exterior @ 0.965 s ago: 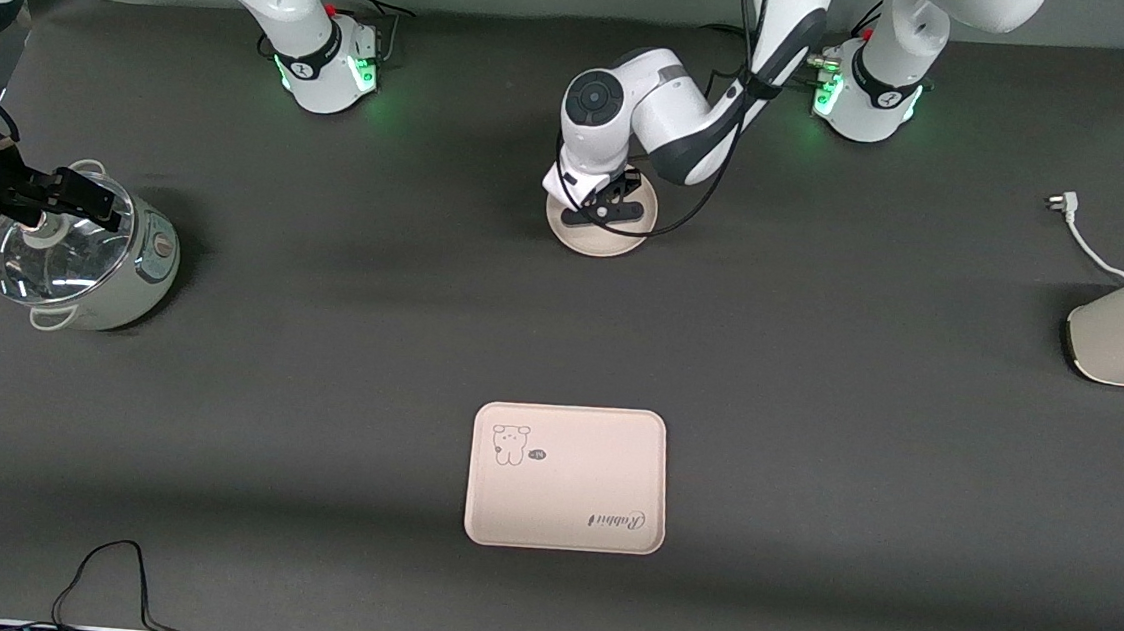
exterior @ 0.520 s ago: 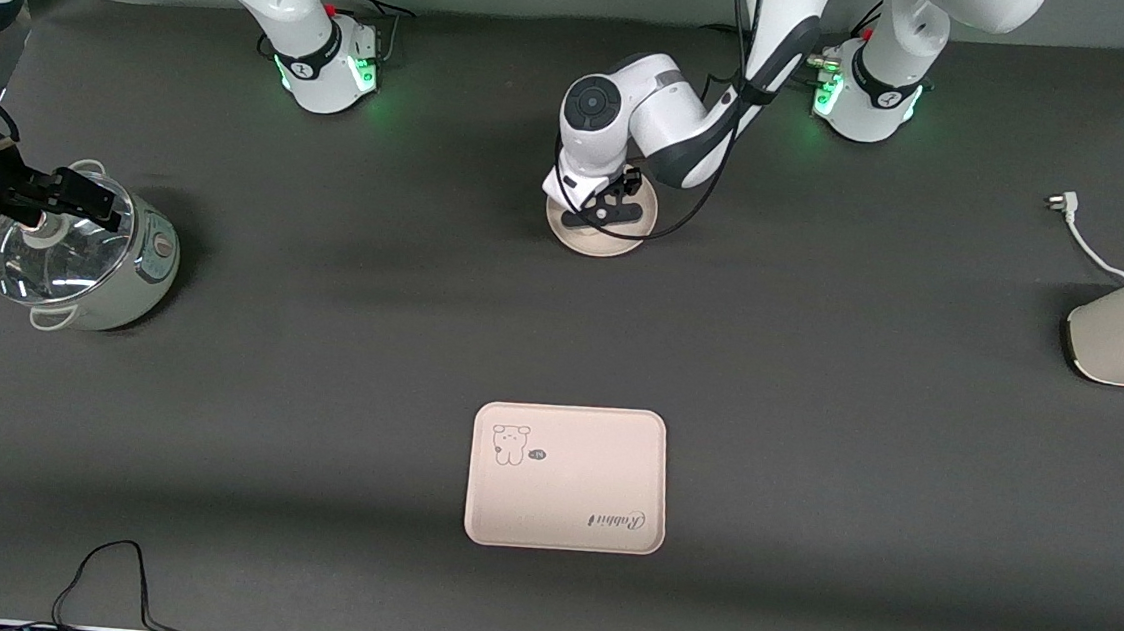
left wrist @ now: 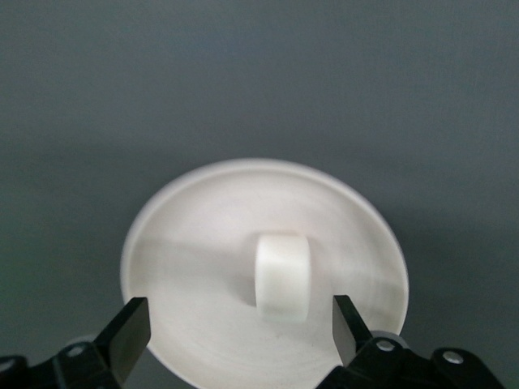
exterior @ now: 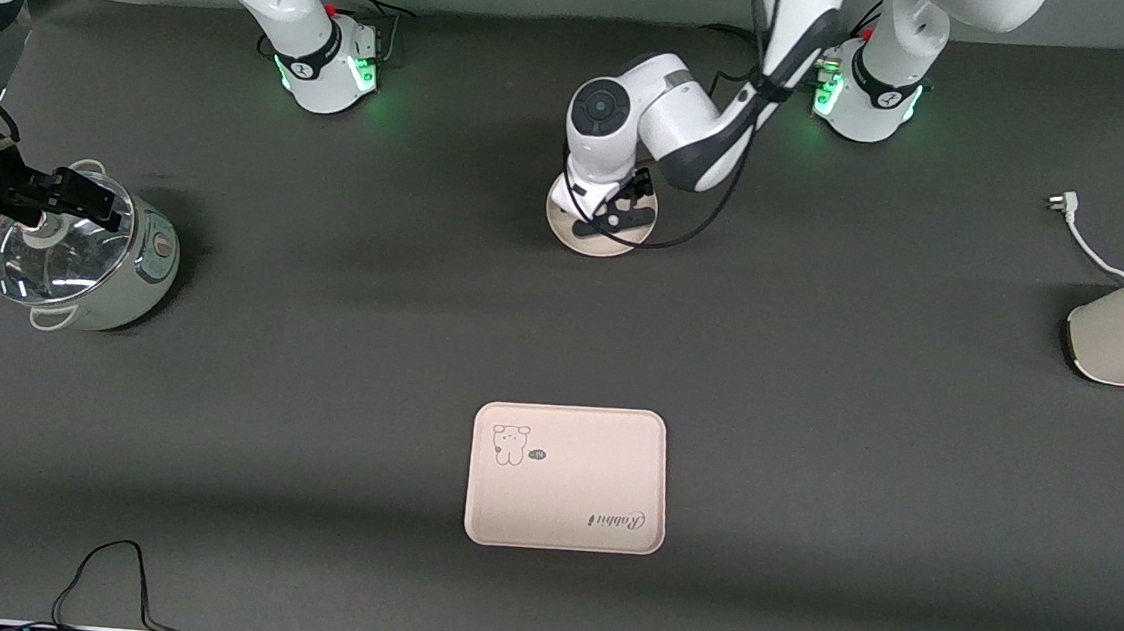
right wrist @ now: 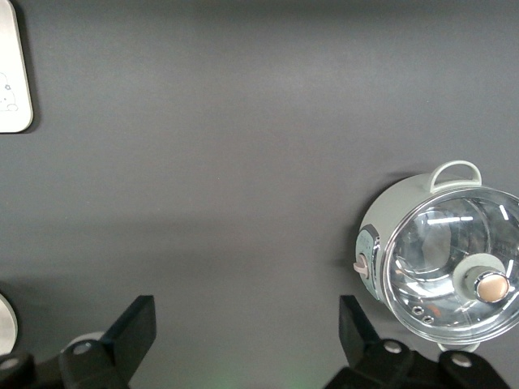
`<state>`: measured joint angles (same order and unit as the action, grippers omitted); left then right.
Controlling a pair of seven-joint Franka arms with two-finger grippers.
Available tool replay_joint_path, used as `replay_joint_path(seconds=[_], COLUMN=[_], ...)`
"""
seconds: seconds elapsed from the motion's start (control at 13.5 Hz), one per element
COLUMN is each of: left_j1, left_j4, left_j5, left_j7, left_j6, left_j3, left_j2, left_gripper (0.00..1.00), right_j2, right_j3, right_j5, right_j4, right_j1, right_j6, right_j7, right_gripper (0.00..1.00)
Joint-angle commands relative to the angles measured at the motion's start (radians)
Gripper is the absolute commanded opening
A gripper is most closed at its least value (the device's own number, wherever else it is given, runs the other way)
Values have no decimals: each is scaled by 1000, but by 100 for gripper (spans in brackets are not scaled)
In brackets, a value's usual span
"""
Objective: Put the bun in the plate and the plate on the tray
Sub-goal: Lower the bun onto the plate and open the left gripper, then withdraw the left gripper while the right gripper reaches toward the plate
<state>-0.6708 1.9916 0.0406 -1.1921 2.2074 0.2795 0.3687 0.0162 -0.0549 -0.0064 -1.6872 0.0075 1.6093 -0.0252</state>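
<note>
One bun [left wrist: 283, 274], one plate [left wrist: 186, 211], one tray [exterior: 564, 476]. The bun lies in the plate, between the left gripper's [left wrist: 239, 332] wide-open, empty fingers, with the tray at the plate's six o'clock. The right gripper [right wrist: 247, 328] waits open, empty, over the pot [exterior: 85, 253].

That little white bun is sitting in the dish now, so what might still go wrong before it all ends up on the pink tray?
1. The bun lies loose in the shallow plate; a tilt while carrying might roll it out.
2. The left gripper, open over the plate, must take a thin rim, and that grip may slip.
3. The tray sits well nearer the camera, so the plate may land on its edge.

The right gripper waits, open, above the pot.
</note>
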Motion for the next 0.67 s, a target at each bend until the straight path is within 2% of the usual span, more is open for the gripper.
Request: replay_joint_path(seconds=[0.0, 0.15, 0.37, 0.59], left_j1=[117, 235, 410, 537], left_j4=[-112, -241, -367, -441], left_j5=[-5, -7, -71, -148], left_j7=[40, 173, 331, 487], left_j6=[-191, -344, -431, -504], left_j3=[0, 0, 0, 0], left_j2=[-73, -76, -76, -76], left_gripper=[100, 100, 100, 100], right_j2=[16, 16, 16, 18], right_j3=[-3, -3, -2, 7], right_j5=[-12, -12, -12, -12], right_j4=[-12, -12, -14, -16], right_j1=[5, 5, 6, 23], right_j6=[1, 1, 1, 1], right_j7=[-21, -22, -16, -4], right_gripper=[100, 100, 100, 100])
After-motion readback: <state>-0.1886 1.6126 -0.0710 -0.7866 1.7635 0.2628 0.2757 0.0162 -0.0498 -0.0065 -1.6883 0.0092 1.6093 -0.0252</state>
